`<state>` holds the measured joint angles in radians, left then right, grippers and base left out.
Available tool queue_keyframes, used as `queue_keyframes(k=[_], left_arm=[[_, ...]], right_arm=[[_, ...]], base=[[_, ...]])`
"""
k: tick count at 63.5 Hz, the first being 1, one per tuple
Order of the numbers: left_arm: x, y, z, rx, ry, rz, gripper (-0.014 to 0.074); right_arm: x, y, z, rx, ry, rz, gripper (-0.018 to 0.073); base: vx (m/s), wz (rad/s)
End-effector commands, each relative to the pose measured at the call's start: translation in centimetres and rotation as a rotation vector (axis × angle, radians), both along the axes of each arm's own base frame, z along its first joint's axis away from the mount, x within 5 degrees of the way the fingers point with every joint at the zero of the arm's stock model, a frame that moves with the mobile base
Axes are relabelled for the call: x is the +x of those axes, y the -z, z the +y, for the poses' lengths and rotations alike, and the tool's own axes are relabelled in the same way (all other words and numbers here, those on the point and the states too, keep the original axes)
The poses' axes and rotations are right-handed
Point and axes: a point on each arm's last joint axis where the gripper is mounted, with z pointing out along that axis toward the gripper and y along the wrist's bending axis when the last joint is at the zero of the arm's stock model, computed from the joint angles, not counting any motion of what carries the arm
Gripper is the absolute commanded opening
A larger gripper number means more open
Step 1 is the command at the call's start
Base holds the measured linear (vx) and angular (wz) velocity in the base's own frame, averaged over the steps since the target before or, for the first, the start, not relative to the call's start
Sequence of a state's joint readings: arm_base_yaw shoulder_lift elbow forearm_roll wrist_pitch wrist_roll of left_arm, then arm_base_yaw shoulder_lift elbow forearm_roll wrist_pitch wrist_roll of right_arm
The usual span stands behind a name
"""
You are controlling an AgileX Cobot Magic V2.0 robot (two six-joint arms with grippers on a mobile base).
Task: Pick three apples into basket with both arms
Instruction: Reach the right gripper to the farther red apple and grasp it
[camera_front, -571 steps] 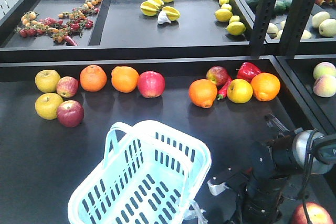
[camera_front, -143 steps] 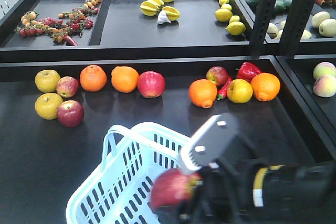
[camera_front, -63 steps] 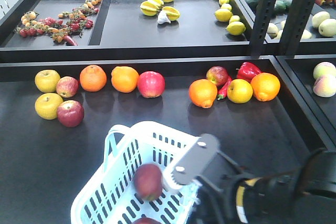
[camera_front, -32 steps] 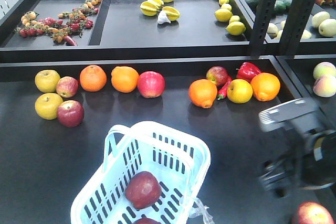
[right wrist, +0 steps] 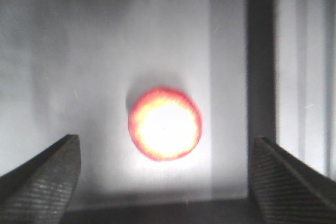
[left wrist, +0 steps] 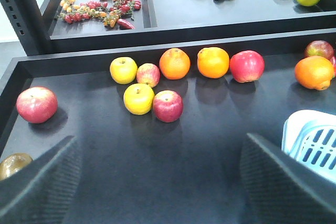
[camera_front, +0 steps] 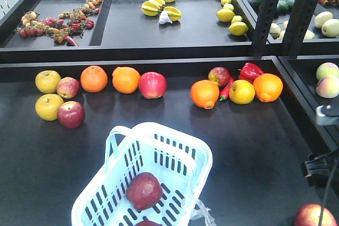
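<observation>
The pale blue slotted basket sits at six o'clock on the black table, two dark red apples inside, while the left gripper and right gripper both hang spread, the right above an overexposed red apple.

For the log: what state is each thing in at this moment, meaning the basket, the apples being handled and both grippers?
basket: on the table, open side up, not held.
apple in the basket: lying loose on the basket floor.
second apple: in the basket, mostly cut off by the frame edge.
left gripper: open, empty.
right gripper: open, empty.
apple on the table: ungrasped, facing the right gripper.
</observation>
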<state>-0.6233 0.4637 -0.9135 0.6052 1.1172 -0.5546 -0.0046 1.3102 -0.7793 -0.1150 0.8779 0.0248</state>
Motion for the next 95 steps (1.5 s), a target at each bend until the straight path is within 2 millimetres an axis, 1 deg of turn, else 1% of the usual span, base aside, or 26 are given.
queue_keyframes(k=[1, 21, 28, 52, 61, 75, 81, 85, 89, 95], left_arm=[[0.2, -1.1, -0.1, -0.002, 0.013, -0.068, 0.0586], [0.2, -1.1, -0.1, -0.002, 0.013, -0.068, 0.0586], [0.2, -1.1, -0.1, -0.002, 0.013, -0.068, 0.0586], [0.2, -1.1, -0.1, -0.002, 0.013, -0.068, 0.0586], [0.2, -1.1, -0.1, -0.002, 0.013, -0.068, 0.0586], [0.2, -1.1, -0.1, -0.002, 0.013, -0.068, 0.0586], [0.2, -1.1, -0.1, -0.002, 0.013, -0.068, 0.0586], [0.2, -1.1, -0.1, -0.002, 0.013, -0.068, 0.0586], [0.2, -1.1, -0.1, -0.002, 0.013, -0.068, 0.0586], [0.2, -1.1, -0.1, -0.002, 0.013, -0.068, 0.0586]], right_arm=[[1.1, 0.2, -0.4, -0.030, -0.019, -0.004, 0.0613], [2.7, 5.1, -0.6, -0.055, -0.038, 0.197, 0.0606], [3.2, 6.5, -0.8, -0.070, -0.055, 0.240, 0.0603], [4.0, 9.8, -0.9, -0.079, -0.080, 0.320, 0.0599], [4.3, 11.4, -0.8, -0.072, -0.086, 0.346, 0.0599], [4.2, 14.2, -0.8, -0.064, -0.091, 0.437, 0.0594], [4.0, 14.9, -0.8, -0.058, -0.085, 0.468, 0.0589], [3.9, 15.0, -0.7, -0.051, -0.077, 0.476, 0.0565], [3.9, 14.8, -0.7, -0.052, -0.076, 0.478, 0.0525], [3.9, 14.2, -0.6, -0.055, -0.074, 0.468, 0.0438]], base=[[0.00, 0.00], [0.00, 0.00], [0.00, 0.00], [0.00, 0.00], [0.00, 0.00], [0.00, 0.00], [0.00, 0.00], [0.00, 0.00], [0.00, 0.00], [0.00, 0.00]])
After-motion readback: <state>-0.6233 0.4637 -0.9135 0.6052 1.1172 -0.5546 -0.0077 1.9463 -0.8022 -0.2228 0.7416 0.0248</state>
